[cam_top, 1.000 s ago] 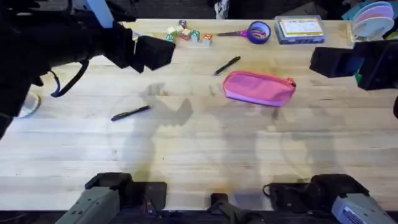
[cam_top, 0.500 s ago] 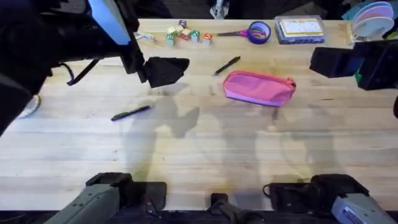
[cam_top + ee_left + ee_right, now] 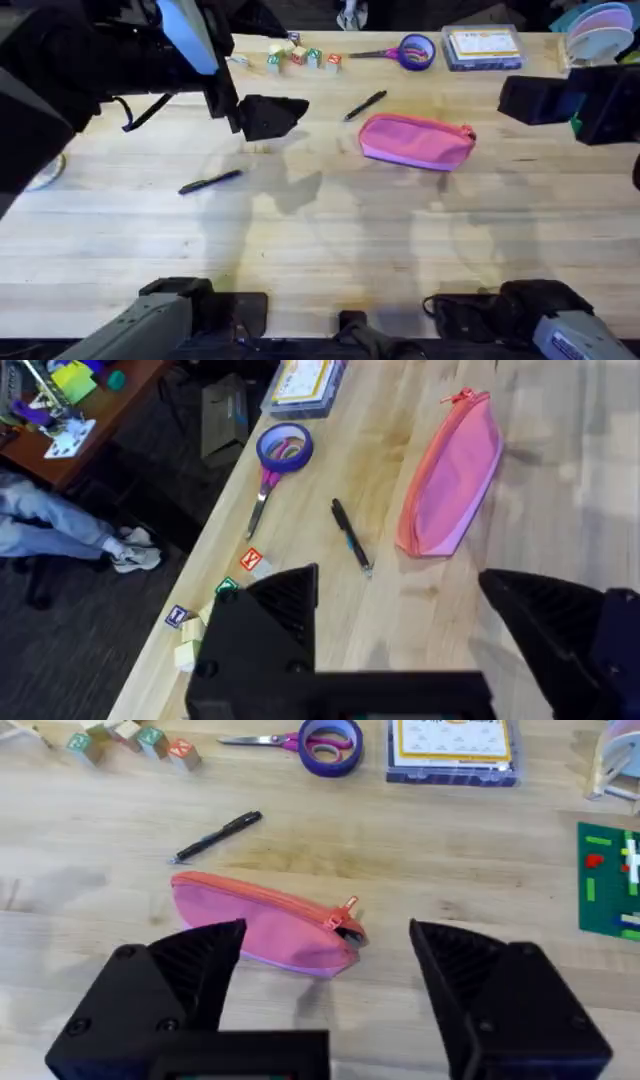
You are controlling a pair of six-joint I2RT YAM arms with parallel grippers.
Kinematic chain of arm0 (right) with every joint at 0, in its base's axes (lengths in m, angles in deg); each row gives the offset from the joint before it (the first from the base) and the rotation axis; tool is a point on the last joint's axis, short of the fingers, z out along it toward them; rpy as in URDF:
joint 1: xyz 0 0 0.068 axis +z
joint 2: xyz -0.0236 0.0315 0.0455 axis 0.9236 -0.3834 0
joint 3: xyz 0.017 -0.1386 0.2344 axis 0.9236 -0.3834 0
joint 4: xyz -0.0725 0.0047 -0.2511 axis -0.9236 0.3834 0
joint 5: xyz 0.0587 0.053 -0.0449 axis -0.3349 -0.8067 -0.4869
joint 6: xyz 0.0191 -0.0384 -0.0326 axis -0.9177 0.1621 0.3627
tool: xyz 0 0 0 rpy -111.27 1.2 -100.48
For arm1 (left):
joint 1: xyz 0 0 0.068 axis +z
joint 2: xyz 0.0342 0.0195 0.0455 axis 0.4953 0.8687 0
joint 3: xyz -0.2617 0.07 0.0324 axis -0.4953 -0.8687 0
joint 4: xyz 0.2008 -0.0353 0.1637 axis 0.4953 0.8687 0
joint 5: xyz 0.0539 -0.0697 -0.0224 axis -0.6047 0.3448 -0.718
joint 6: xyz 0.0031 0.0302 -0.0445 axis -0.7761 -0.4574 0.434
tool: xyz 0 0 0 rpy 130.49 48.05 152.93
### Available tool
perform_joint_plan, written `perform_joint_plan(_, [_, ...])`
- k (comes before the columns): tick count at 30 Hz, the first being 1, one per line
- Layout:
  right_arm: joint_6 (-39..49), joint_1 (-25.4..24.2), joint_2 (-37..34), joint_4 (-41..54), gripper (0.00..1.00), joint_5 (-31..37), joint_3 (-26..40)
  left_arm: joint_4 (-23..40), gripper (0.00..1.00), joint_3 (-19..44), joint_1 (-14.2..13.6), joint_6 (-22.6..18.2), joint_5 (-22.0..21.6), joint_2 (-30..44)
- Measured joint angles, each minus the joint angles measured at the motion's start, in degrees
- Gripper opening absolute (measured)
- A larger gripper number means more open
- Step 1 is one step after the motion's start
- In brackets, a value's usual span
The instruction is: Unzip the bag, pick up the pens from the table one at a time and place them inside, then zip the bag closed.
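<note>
The pink bag [image 3: 416,140] lies on the table [image 3: 330,240] right of centre, its zipper run shut with the pull [image 3: 349,906] at its right end. One black pen [image 3: 366,105] rests just behind the bag's left end. A second pen [image 3: 210,181] lies farther left. My left gripper [image 3: 285,112] hovers open between the two pens, left of the bag, holding nothing. In its wrist view the bag [image 3: 450,475] and the near pen [image 3: 352,537] lie beyond its fingers [image 3: 275,615]. My right gripper [image 3: 325,970] hangs open well to the right of the bag [image 3: 265,925] and farther back.
Along the table's far edge stand coloured letter blocks [image 3: 300,55], purple-handled scissors [image 3: 400,50] and a clear box with a yellow label [image 3: 482,47]. Stacked plates [image 3: 600,25] sit at the far right corner. A green baseplate [image 3: 610,880] lies right of the bag.
My left arm has swung right and slightly nearer, bringing its gripper closer to the bag. The right arm, the bag and both pens have stayed put.
</note>
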Motion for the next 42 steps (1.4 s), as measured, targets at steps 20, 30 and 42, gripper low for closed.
perform_joint_plan(20, [0.24, 0.0, 0.0, 0.0, 0.998, 0.0, 0.0, -1.29, 0.993, 0.04, -0.75, -7.72, 7.56, 10.76])
perform_joint_plan(30, [0.39, 0.0, 0.0, 0.11, 0.998, 0.0, 0.0, -11.34, 0.993, 0.04, -9.39, -7.3, 6.97, 17.86])
perform_joint_plan(42, [0.4, 0.0, 0.0, 0.28, 0.998, 0.0, 0.0, -22.26, 0.993, 0.04, -14.69, -2.54, 5.91, 29.14])
